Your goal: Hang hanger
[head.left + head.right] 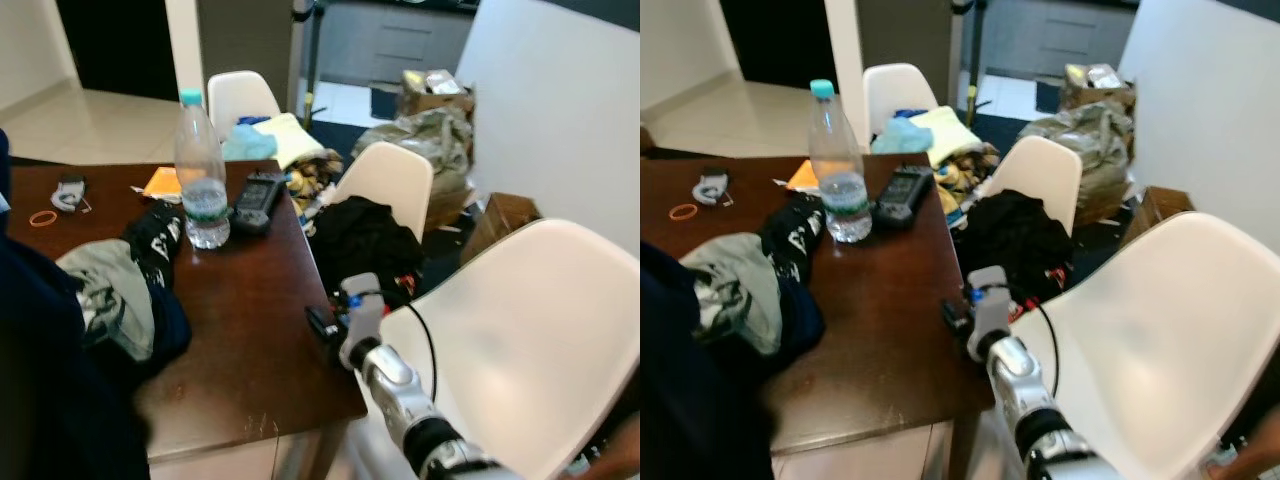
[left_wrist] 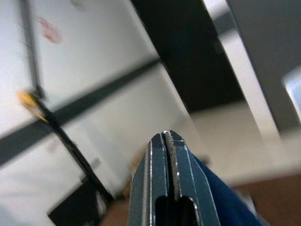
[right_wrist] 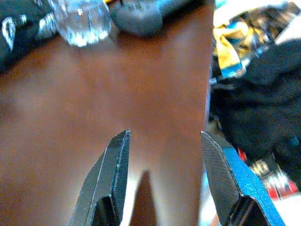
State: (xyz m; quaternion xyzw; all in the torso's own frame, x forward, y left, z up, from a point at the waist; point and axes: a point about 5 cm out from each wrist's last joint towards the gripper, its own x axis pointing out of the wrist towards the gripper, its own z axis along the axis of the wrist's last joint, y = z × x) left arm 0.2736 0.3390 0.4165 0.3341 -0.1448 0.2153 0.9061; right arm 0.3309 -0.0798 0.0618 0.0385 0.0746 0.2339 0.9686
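Now right hand (image 3: 162, 141) spread over table (image 3: 141, 94) edge; bottle (image 1: 203, 170) label unreadable

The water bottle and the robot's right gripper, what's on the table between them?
Nothing: the right wrist view shows bare brown table from the open right gripper up to the bottle. A black remote lies beside the bottle.
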